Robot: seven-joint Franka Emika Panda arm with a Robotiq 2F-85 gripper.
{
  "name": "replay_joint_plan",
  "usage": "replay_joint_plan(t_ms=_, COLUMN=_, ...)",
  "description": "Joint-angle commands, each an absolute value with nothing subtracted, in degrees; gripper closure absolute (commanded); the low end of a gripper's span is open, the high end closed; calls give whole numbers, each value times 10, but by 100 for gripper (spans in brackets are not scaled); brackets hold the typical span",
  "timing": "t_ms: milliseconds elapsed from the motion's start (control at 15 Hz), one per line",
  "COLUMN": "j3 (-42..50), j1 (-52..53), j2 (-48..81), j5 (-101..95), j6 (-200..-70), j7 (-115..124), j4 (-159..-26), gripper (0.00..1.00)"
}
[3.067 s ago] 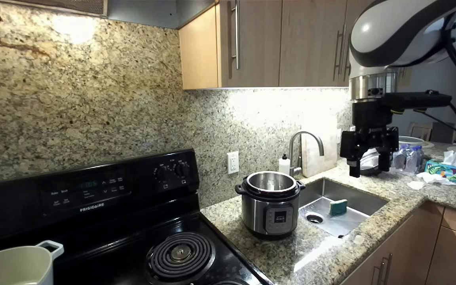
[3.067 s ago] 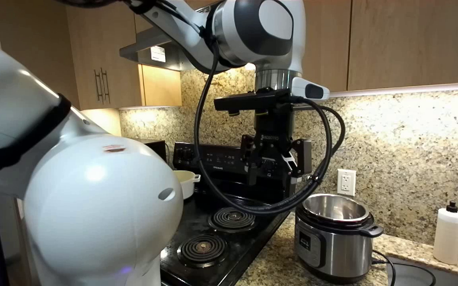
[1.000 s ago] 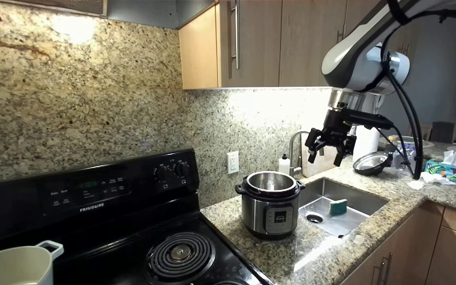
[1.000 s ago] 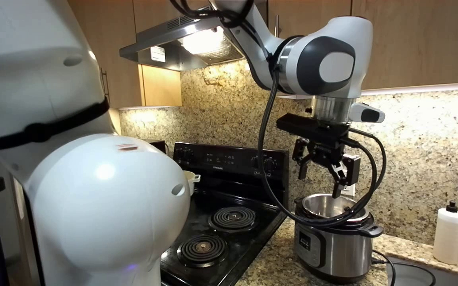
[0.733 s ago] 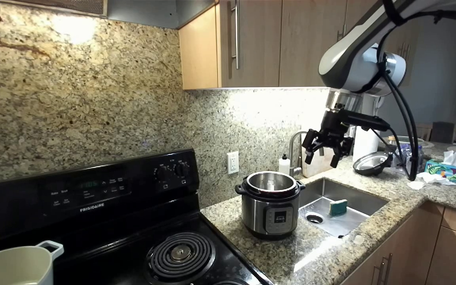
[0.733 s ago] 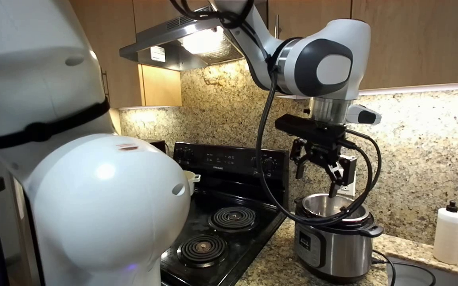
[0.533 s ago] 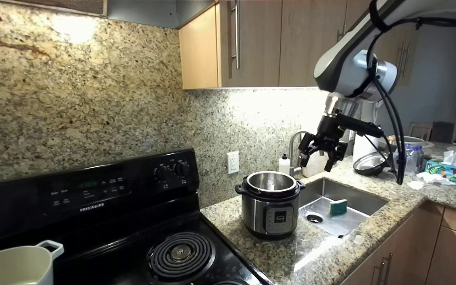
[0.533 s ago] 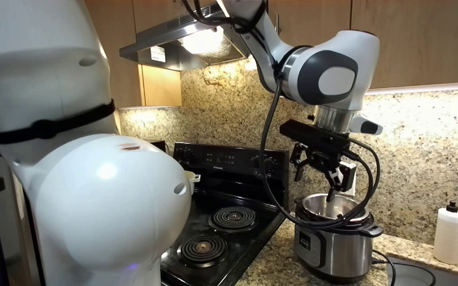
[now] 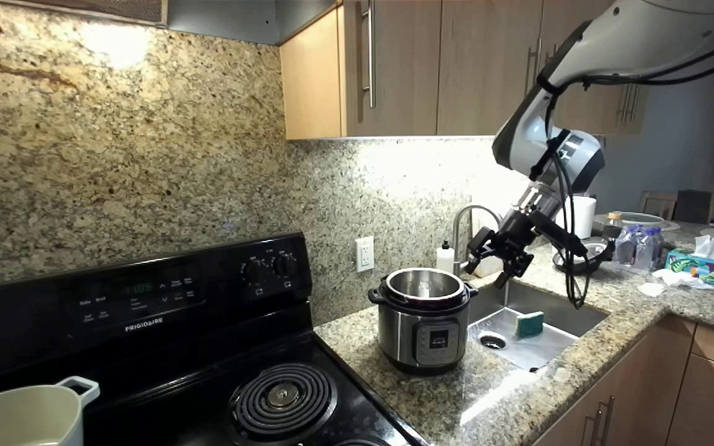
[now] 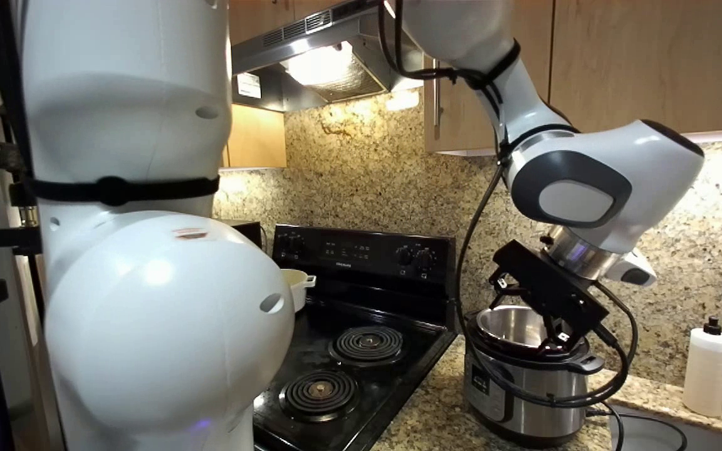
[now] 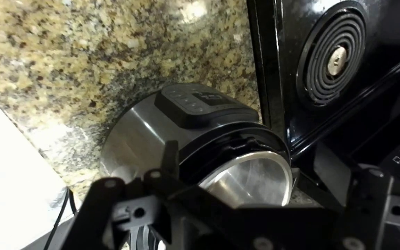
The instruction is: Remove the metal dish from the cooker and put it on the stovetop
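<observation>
I see the granite counter (image 9: 416, 399) carrying the cooker (image 9: 401, 334), a tissue box (image 9: 704, 271) far right and perhaps a half-hidden lid (image 9: 595, 249) between; the stovetop (image 9: 186, 412) bears a cream pot (image 9: 25, 414) at left.

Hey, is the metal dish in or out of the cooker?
In: the metal dish sits inside the cooker, its shiny rim ringed by the cooker's black top in both exterior views.

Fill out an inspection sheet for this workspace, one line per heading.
Surface: granite counter beside the stovetop.
Job's things: metal dish inside the cooker, which stands on the counter.
Clutter: cream-white pot on the stovetop; sponge in the sink; tissue box and bottles farther along the counter.
Gripper: open, tilted, holding nothing.
Cables: arm cable crosses in front of the cooker in an exterior view; dark cord beside the cooker.
Surroundings: wooden cabinets and range hood overhead.
</observation>
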State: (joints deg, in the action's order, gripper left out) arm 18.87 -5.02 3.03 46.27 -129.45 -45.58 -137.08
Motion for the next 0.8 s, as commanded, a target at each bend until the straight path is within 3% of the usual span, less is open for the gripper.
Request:
replay_joint_plan(t_ms=0, j3=161, j1=-108, j2=100, j5=556, j6=-1216, j7=-530, j4=-1315, gripper=0)
replay_joint_plan(t_ms=733, j3=128, j1=-117, j2=113, j5=541, j6=-1258, j7=-475, j4=-1287, gripper=0)
